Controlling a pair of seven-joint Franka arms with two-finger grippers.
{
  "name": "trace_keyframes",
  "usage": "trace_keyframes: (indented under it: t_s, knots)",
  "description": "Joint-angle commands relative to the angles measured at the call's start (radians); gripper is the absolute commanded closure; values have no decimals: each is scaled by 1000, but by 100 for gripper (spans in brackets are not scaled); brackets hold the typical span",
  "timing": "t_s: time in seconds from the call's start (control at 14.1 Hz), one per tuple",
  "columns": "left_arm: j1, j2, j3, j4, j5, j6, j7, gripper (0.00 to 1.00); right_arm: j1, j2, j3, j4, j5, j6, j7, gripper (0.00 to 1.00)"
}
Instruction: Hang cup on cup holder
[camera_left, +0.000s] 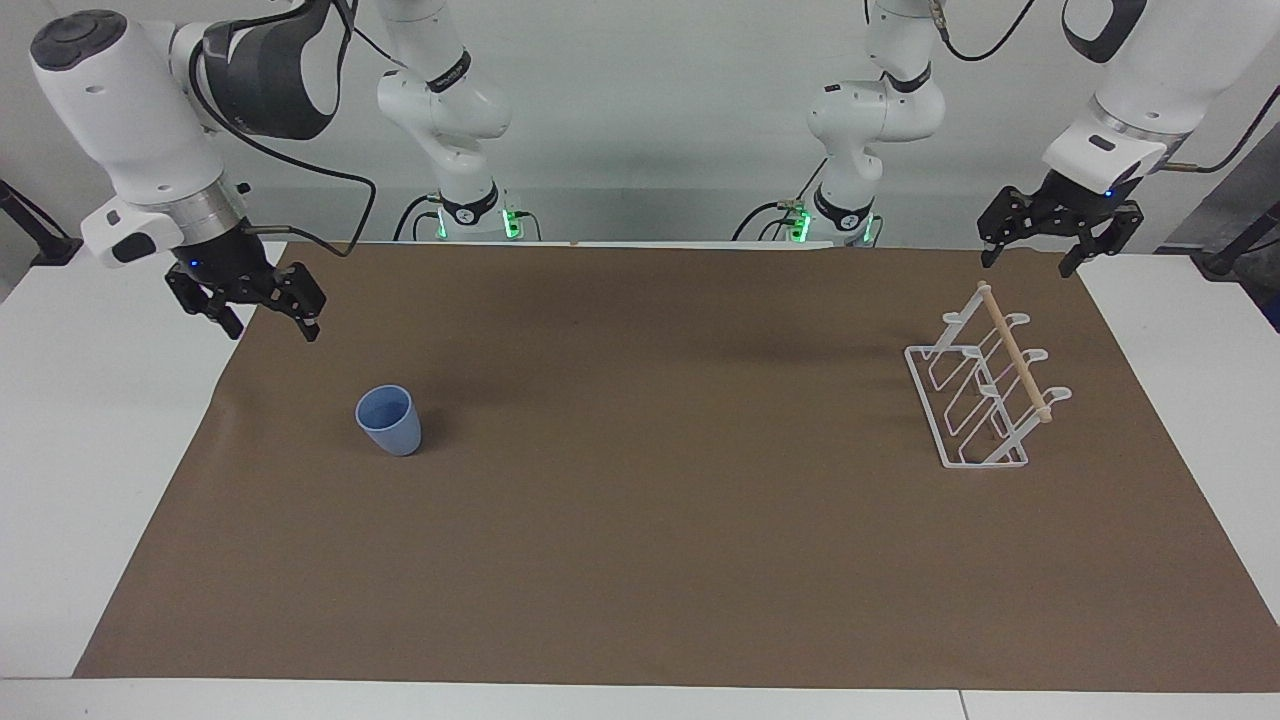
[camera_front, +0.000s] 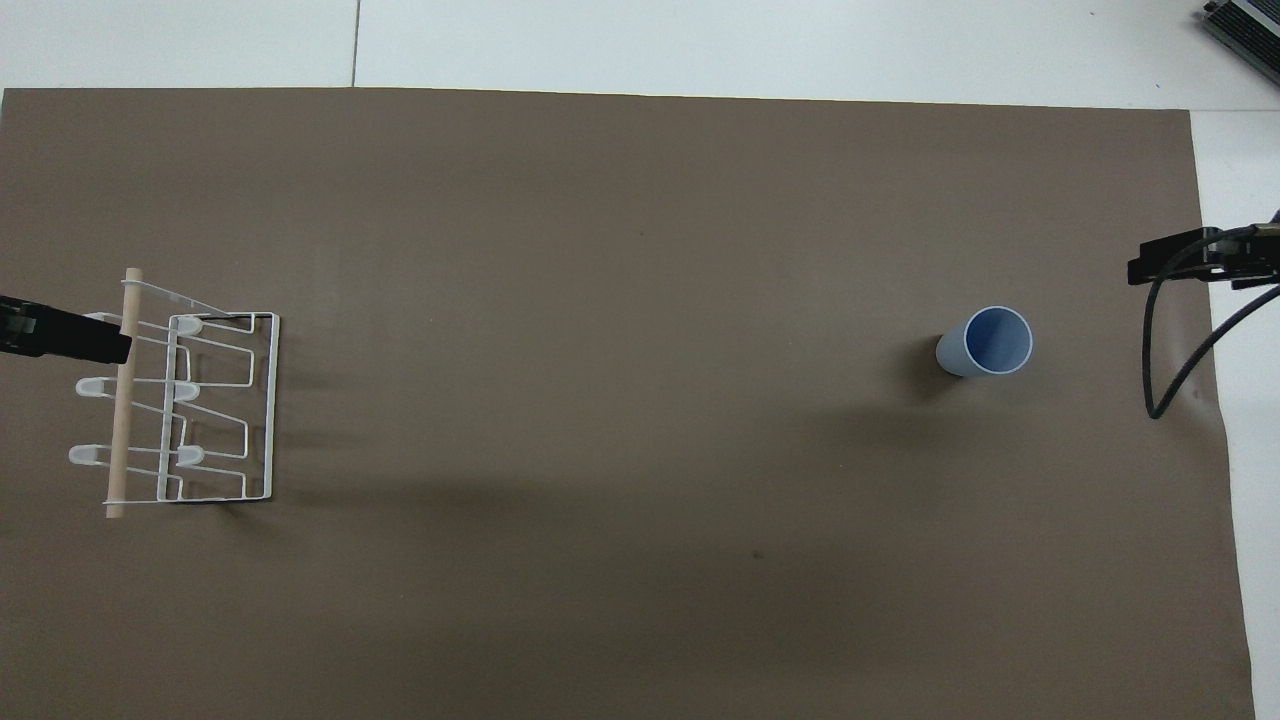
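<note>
The light-blue cup (camera_left: 388, 420) stands upright, mouth up, on the brown mat toward the right arm's end; it also shows in the overhead view (camera_front: 985, 342). The white wire cup holder (camera_left: 985, 385) with a wooden dowel across its top stands toward the left arm's end, with nothing on its prongs (camera_front: 180, 400). My right gripper (camera_left: 272, 325) (camera_front: 1180, 262) is open and empty, raised over the mat's edge, apart from the cup. My left gripper (camera_left: 1028, 262) (camera_front: 60, 335) is open and empty, raised over the mat beside the cup holder.
The brown mat (camera_left: 640, 520) covers most of the white table (camera_left: 90, 450). A black cable (camera_front: 1180, 370) hangs from the right arm near the mat's edge.
</note>
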Motion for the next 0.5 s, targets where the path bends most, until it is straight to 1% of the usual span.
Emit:
trace_keyframes:
  t_s: [0.0, 0.21, 0.28, 0.43]
  knots:
    - [-5, -18, 1, -8, 20, 10, 8, 0, -5, -12, 19, 8, -26, -23, 22, 0]
    - [-5, -22, -1, -9, 21, -1, 2, 0, -7, -15, 20, -9, -13, 3, 20, 0]
    - [-5, -24, -1, -9, 21, -3, 2, 0, -7, -20, 20, -33, -8, 35, 20, 0]
    - [-5, -27, -1, -13, 21, -3, 0, 0, -2, -37, 22, -119, -7, 122, 20, 0]
